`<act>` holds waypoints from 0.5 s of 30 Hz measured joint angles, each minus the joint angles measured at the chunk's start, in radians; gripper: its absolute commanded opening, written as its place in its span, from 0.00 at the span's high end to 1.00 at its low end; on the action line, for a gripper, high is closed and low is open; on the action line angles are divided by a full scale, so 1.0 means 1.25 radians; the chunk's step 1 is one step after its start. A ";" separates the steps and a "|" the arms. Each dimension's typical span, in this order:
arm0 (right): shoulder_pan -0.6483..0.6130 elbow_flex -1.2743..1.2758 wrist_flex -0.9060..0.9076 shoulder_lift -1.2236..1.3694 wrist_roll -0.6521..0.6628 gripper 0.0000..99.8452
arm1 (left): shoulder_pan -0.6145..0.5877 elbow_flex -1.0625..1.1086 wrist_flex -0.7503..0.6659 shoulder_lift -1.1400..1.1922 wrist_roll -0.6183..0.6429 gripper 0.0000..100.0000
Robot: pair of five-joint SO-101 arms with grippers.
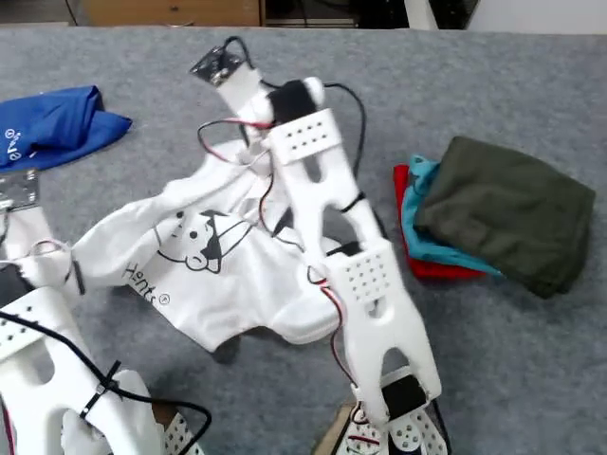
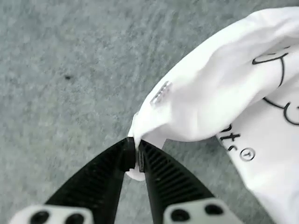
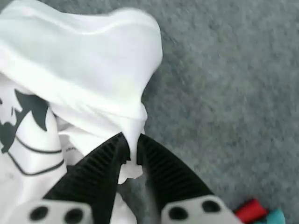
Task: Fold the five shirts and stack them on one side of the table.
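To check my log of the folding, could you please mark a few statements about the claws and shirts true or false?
1. The left claw is shut on the white shirt. True.
2. The right claw is open and holds nothing. False: it too is shut on the white shirt.
3. A dark green shirt tops the stack. True.
4. The blue shirt lies in that stack. False: it lies apart, on the white shirt's other side.
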 measured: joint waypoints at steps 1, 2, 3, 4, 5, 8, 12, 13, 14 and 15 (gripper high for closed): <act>0.010 0.048 0.000 -0.031 0.000 1.00 | 0.018 0.001 -0.015 0.001 0.017 0.98; 0.017 0.101 0.000 -0.064 0.000 1.00 | 0.041 0.001 -0.029 0.010 0.032 0.98; 0.026 0.158 0.000 -0.096 0.000 1.00 | 0.061 0.001 -0.039 0.026 0.043 0.98; 0.032 0.214 0.000 -0.128 0.000 1.00 | 0.081 0.001 -0.045 0.047 0.055 0.98; 0.038 0.269 0.000 -0.162 0.002 1.00 | 0.098 -0.002 -0.049 0.074 0.066 0.98; 0.050 0.423 0.000 -0.257 0.020 1.00 | 0.131 -0.049 -0.054 0.184 0.104 0.98; 0.052 0.592 -0.016 -0.363 0.022 1.00 | 0.153 -0.163 -0.055 0.378 0.124 0.98; 0.052 0.627 -0.029 -0.384 0.022 1.00 | 0.156 -0.199 -0.055 0.428 0.125 0.98; 0.052 0.663 -0.044 -0.405 0.022 1.00 | 0.156 -0.237 -0.055 0.481 0.128 0.98; 0.052 0.691 -0.056 -0.421 0.022 1.00 | 0.156 -0.276 -0.055 0.532 0.130 0.98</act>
